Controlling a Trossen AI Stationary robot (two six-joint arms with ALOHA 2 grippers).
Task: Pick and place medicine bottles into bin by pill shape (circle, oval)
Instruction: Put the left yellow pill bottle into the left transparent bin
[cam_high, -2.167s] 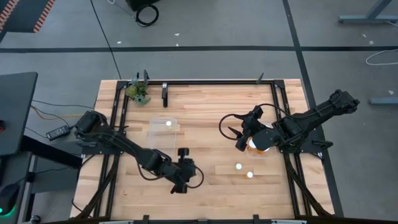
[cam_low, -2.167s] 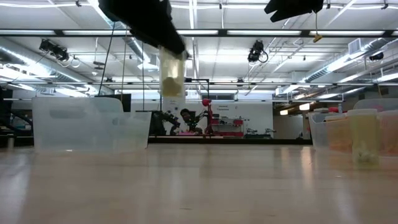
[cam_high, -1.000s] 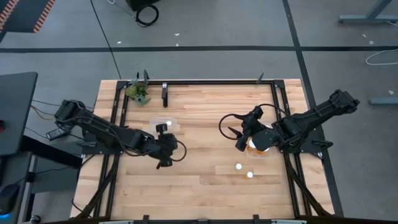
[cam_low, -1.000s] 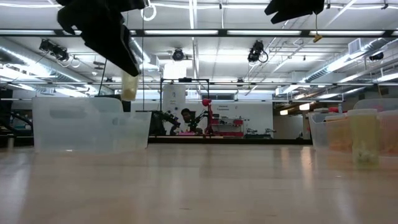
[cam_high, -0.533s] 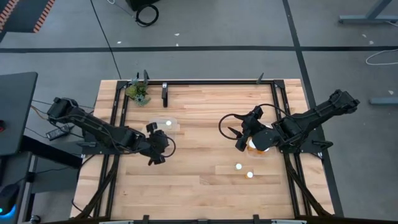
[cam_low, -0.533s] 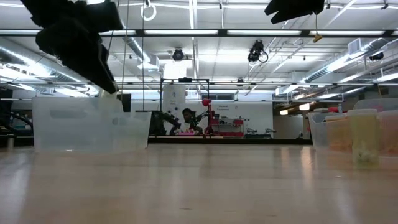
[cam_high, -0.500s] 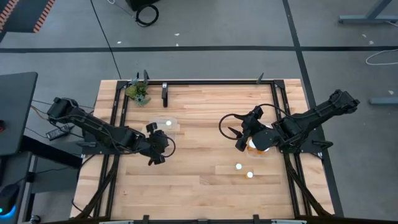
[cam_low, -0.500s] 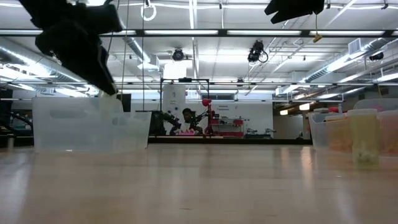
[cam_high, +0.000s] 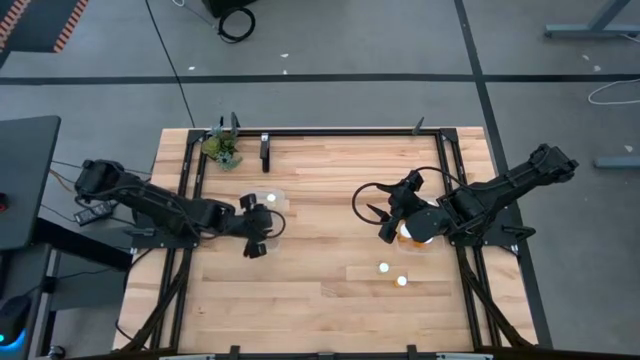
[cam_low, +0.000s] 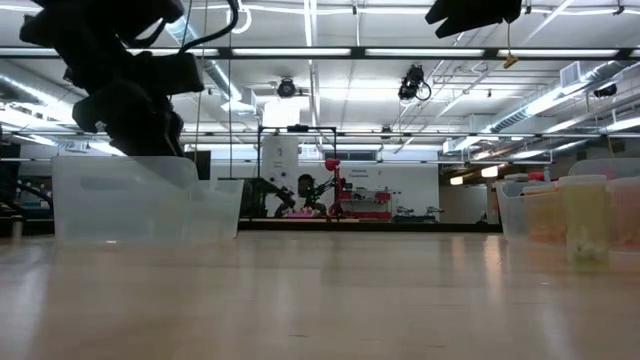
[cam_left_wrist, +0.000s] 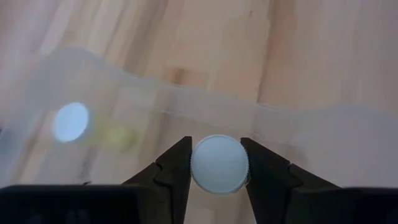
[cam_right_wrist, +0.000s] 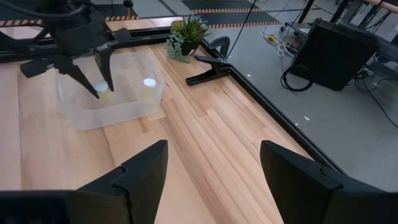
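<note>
My left gripper (cam_high: 258, 222) is shut on a small bottle with a white cap (cam_left_wrist: 219, 164) and stands over the clear bin (cam_high: 265, 205) at the table's left. It also shows in the right wrist view (cam_right_wrist: 99, 86). A second white-capped bottle (cam_left_wrist: 71, 121) with a yellowish body lies inside that bin. My right gripper (cam_high: 385, 222) is open and empty, high beside the right bin (cam_high: 415, 240), which holds amber bottles. Two white-capped bottles (cam_high: 383, 268) (cam_high: 402, 281) stand on the table near it. My left gripper pinches the bottle between its two fingers (cam_left_wrist: 177, 168), one on each side just below the white cap (cam_left_wrist: 219, 163). The fingers come from above, pointing down. The bottle hangs upright, cap up, inside the clear bin; whether its base touches anything does not show.
A small plant (cam_high: 222, 148) and a black clamp (cam_high: 265, 150) stand at the table's far edge. A black frame rail (cam_high: 340, 131) runs along the far side. Bare wood lies in the table's middle and near part.
My left gripper has carried the bottle toward the table's far left, to the clear bin, turned about on the way, and gone down. In the low view the bottle, earlier above the bin's rim, is now hidden behind the bin's wall.
</note>
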